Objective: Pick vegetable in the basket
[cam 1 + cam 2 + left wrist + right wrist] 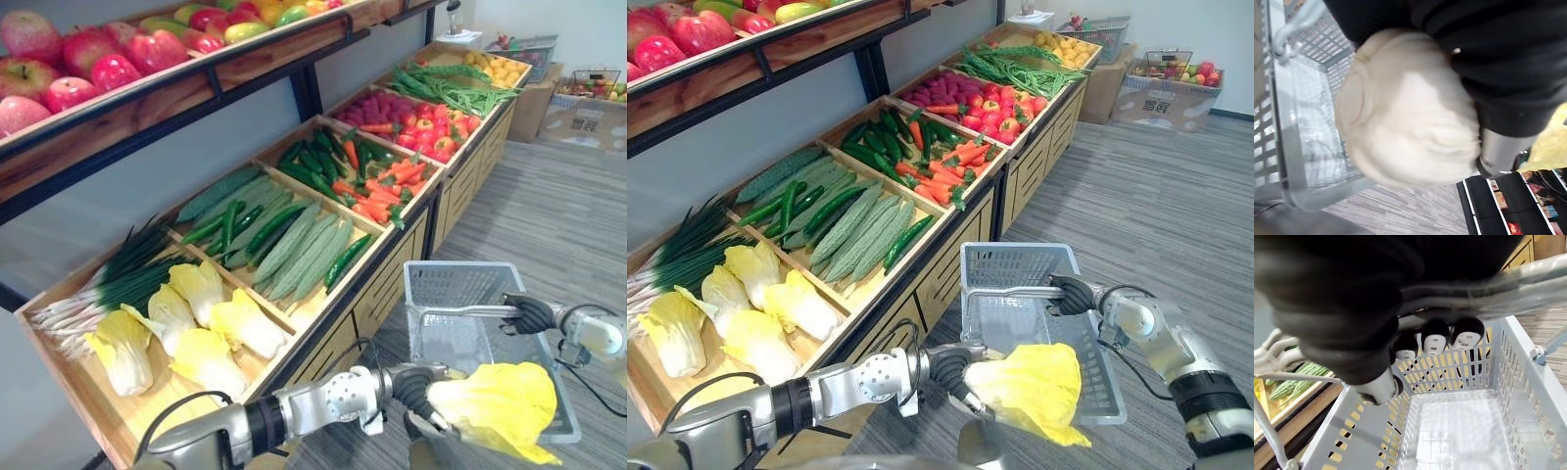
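Cabbage point(502, 406), yellow-leaved, hangs at lower centre, gripped in the curled left hand point(421, 392), above the near edge of the grey basket point(456, 284). Further right, the right hand point(529, 313) is wrapped round the handle point(460, 311). Bring the leaves over the empty middle and lower them before letting go.

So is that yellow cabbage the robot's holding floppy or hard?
Probably quite firm: the cabbage sticks out sideways from the left hand, above the basket that the right hand holds, without drooping. Its crinkly leaf tips look thin, so they might bend or tear. Its pale stem end looks smooth and rounded, so it could slip.
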### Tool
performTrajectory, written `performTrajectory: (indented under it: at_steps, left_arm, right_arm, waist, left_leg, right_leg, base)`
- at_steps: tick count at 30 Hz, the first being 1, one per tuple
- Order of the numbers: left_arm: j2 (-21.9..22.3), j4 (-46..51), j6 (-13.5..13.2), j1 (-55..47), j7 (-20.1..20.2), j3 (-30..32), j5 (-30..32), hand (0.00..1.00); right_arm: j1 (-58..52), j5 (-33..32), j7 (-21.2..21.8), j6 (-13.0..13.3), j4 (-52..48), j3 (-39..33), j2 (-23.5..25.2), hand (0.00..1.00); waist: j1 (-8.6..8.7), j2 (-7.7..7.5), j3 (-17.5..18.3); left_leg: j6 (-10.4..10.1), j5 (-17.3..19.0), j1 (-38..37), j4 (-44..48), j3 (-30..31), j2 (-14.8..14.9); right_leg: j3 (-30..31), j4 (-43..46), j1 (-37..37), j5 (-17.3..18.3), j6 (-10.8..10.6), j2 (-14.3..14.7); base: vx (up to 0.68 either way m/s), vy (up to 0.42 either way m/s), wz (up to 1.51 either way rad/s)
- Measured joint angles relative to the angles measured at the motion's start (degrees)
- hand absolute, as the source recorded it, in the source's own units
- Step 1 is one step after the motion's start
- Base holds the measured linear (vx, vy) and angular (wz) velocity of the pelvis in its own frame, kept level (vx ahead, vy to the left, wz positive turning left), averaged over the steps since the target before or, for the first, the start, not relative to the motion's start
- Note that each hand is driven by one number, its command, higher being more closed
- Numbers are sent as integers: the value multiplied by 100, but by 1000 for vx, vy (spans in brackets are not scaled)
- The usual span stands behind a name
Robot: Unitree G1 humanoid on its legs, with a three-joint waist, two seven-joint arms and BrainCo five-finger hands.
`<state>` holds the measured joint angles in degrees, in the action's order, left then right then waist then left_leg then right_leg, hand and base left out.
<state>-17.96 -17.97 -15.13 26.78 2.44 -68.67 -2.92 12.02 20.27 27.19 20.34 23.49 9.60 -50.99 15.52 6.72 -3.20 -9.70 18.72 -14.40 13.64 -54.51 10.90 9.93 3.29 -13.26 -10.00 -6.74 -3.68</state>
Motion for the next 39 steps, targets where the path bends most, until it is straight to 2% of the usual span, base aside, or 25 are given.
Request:
performTrajectory:
  at_steps: [6, 11, 15, 20, 25, 26, 29, 33, 39]
  left_arm:
    - [518, -607, 399, -9, -301, 402, 411, 100]
    - [869, -946, 576, -10, -470, 582, 436, 100]
    - [965, -1211, 659, -7, -536, 766, 649, 100]
    - [1156, -1460, 822, -5, -630, 1046, 657, 100]
    - [1267, -1605, 826, -4, -672, 1228, 874, 100]
    - [1342, -1716, 859, -4, -721, 1336, 884, 0]
    - [1528, -1930, 1064, -2, -886, 1594, 964, 0]
    - [1676, -2206, 1152, 16, -1031, 1967, 1093, 0]
    - [1727, -2354, 1257, 25, -1105, 2084, 1316, 0]
  right_arm:
    - [409, 3, 223, -184, -7, 233, 93, 100]
    - [595, 9, 354, -384, -8, 290, 206, 100]
    - [872, 9, 593, -385, -86, 567, 218, 100]
    - [968, -1, 761, -385, -370, 680, 267, 100]
    - [1090, -5, 857, -385, -616, 746, 280, 100]
    - [1127, -5, 884, -389, -705, 786, 281, 100]
    - [1216, -7, 956, -393, -942, 890, 298, 100]
    - [1305, -27, 1037, -403, -1150, 890, 400, 100]
    - [1344, -12, 1104, -554, -1143, 956, 520, 100]
  waist:
    - [20, -17, -12]
    - [24, -25, -18]
    - [139, -27, -33]
    - [151, -31, -52]
    - [159, -33, -140]
    - [162, -32, -171]
    - [159, -34, -198]
    - [181, -41, -262]
    - [168, -84, -295]
  left_leg:
    - [6, -11, -64, -39, -167, -63]
    - [-9, -19, -35, -47, -290, -85]
    - [-4, -29, 29, -53, -317, -110]
    - [-2, -30, 38, -55, -338, -131]
    - [0, -32, 47, -55, -349, -136]
    - [0, -32, 46, -55, -353, -136]
    - [-1, -34, 77, -56, -413, -139]
    - [-9, -63, 105, -60, -455, -143]
    - [-5, -73, 110, -60, -457, -143]
  right_leg:
    - [146, 235, -169, 134, 25, 52]
    - [234, 388, -354, 191, 31, 100]
    - [268, 429, -461, 194, 27, 103]
    - [298, 508, -525, 229, 16, 104]
    - [312, 575, -569, 257, 16, 114]
    - [317, 581, -572, 259, 18, 117]
    - [367, 604, -641, 258, 18, 146]
    - [400, 622, -703, 246, 1, 164]
    - [402, 651, -724, 263, 27, 169]
  base:
    - [6, 4, -13]
    - [17, 5, -11]
    - [11, 4, -3]
    - [5, 8, -1]
    - [4, 4, -1]
    - [25, 15, -4]
    - [31, 17, -8]
    - [36, 13, -4]
    - [0, 0, 0]
